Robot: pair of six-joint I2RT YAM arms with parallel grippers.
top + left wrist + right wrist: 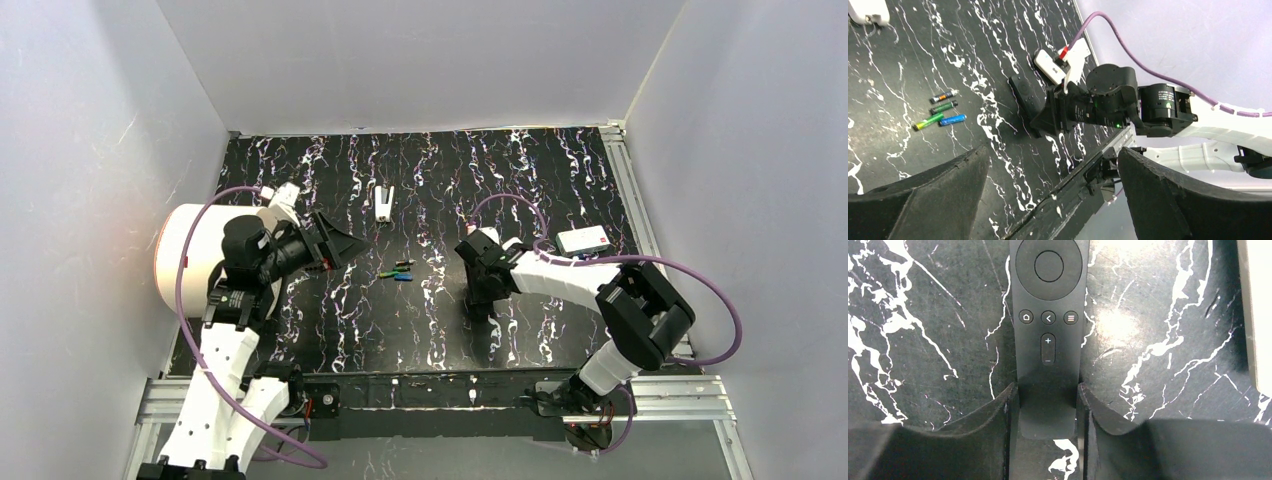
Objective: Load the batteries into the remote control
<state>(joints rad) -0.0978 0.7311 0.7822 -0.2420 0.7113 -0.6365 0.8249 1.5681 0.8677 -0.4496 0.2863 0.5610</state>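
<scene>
Right wrist view gives the closest look at the remote control [1048, 340]. It lies flat and button-side up on the marbled table [1158, 390], running from the top centre of the frame down to the lower middle. The right gripper [1048, 395] straddles its plain lower end with a finger against each long edge, pinching it as far as this view shows. The remote looks like a slim, rigid plastic slab, light and smooth-sided. Those narrow edges near the tail are probably the sensible hold, though a smooth shell may slide if it is lifted at an angle. With the buttons facing up, the battery bay is presumably on the hidden underside. This close view does not take in the batteries [942, 107]. Left wrist view shows them at left of centre, four small cells lying close together and well apart from the remote. They should be light and hard, likely to roll, and are best taken across the barrel. Below them the left gripper [1052, 152] is spread wide and holds nothing. Top external view alone places both arms at once, with the cells at mid-table between the two grippers, while the remote is mostly hidden under the right wrist.
</scene>
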